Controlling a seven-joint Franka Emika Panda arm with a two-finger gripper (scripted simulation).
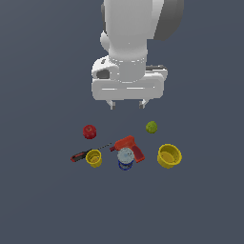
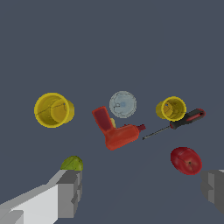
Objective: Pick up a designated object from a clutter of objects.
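The larger yellow cup stands upright at the exterior view's right of the clutter; it also shows in the wrist view. My gripper hangs open and empty well above the floor, behind the clutter. Its fingertips frame the wrist view, wide apart. The smaller yellow cup sits at the exterior view's left, next to the red-black screwdriver.
A red drill lies in the middle with a blue-white can in front of it. A red apple and a green ball lie nearer the arm, on a dark grey floor.
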